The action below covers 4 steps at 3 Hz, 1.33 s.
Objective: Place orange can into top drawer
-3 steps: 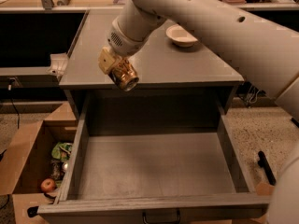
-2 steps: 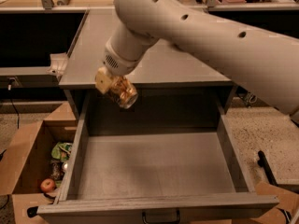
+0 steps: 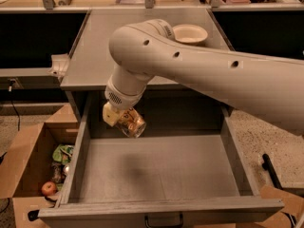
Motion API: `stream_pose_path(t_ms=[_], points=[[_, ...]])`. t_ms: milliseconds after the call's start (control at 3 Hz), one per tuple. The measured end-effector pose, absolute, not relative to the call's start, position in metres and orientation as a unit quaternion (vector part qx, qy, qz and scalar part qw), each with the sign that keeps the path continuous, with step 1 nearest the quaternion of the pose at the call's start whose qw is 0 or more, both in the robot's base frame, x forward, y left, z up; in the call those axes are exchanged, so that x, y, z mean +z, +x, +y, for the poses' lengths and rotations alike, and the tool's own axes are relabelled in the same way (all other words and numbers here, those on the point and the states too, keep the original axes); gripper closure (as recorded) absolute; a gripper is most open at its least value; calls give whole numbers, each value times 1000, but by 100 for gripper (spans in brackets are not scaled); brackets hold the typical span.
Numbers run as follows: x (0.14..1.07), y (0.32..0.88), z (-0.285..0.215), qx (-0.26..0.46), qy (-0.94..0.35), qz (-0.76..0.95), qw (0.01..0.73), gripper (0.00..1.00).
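While the top drawer (image 3: pixel 166 177) stands pulled open toward the near side, the gripper (image 3: pixel 124 121) hangs over its far left part, fingers clamped on the orange can (image 3: pixel 134 125), which is tilted and clear of the drawer floor. A white bowl (image 3: pixel 190 33) sits on the cabinet top (image 3: pixel 95 56) behind.

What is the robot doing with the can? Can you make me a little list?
gripper: above the top drawer, back left, shut on the orange can
orange can: held tilted in the air, not yet set down
top drawer: pulled open, under the can
white bowl: on the cabinet top
cardboard box: on the floor, left of the drawer
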<state>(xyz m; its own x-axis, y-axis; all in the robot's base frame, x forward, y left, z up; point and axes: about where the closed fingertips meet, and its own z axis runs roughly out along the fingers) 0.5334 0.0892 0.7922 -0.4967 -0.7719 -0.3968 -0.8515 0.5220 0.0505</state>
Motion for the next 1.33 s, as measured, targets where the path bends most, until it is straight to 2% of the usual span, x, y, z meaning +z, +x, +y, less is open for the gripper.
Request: stream_pose_path(t_ms=[667,1333], points=[[760,522,86,92,-488,853,157,100],[669,523,60,84,-461,872,138,100]])
